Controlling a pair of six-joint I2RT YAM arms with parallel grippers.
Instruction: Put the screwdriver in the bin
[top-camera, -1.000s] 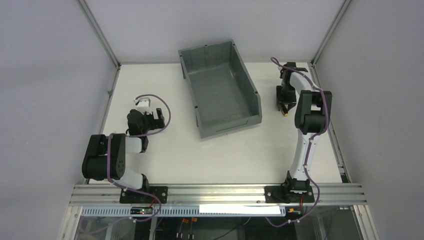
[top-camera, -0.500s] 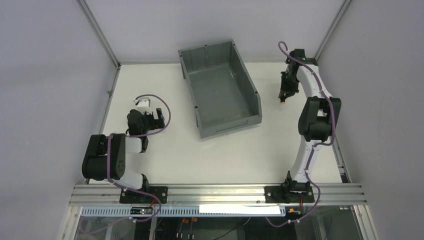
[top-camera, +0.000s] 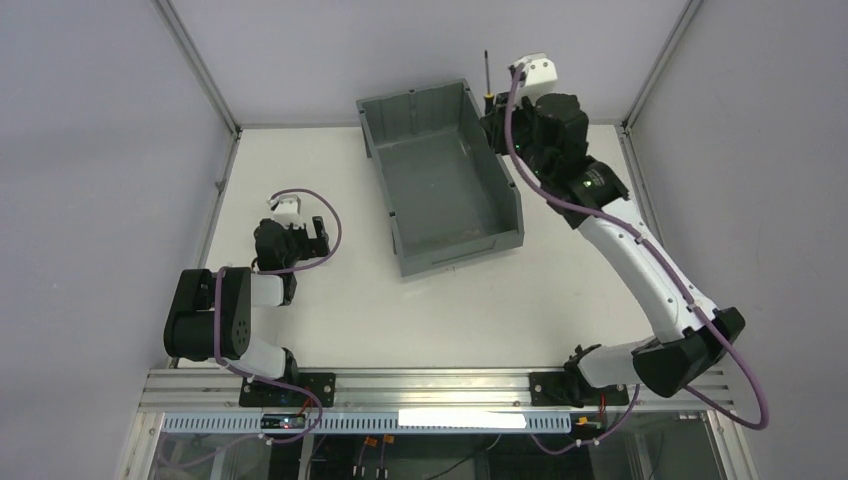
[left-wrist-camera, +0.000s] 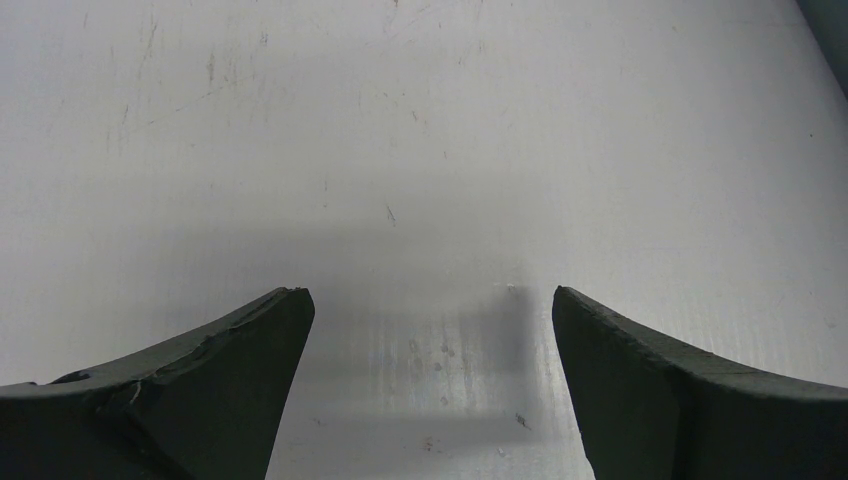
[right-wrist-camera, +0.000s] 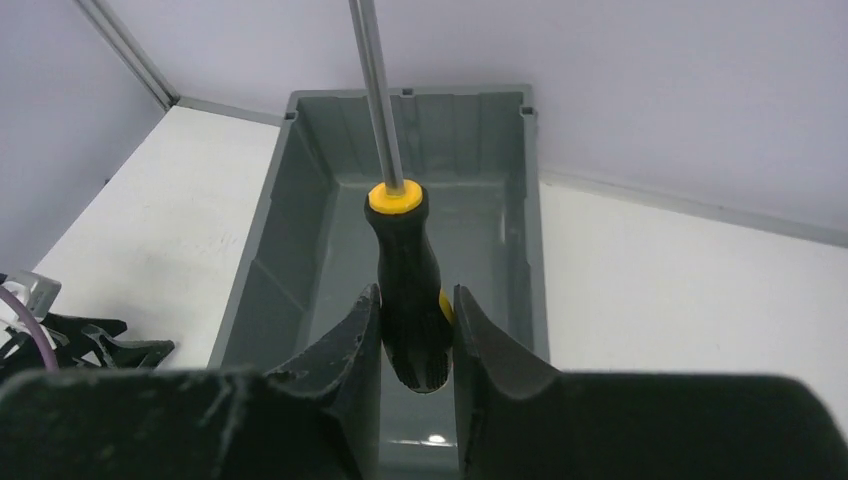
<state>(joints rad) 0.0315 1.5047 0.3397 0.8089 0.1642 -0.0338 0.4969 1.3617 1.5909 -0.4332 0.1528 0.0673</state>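
Note:
The screwdriver has a black handle with a yellow collar and a thin metal shaft pointing up and away. My right gripper is shut on the handle's lower part. In the top view the screwdriver stands upright by the far right corner of the bin, held by the right gripper. The dark grey bin lies open below the tool. My left gripper is open over bare white table, and in the top view the left gripper sits left of the bin.
Grey enclosure walls with metal corner posts close in the white table. The left arm's fingers show at the lower left of the right wrist view. The bin's low front end faces the arms.
The right arm has risen from the table right of the bin and swung left and back, carrying the screwdriver over the bin's far right corner. The left arm has not moved.

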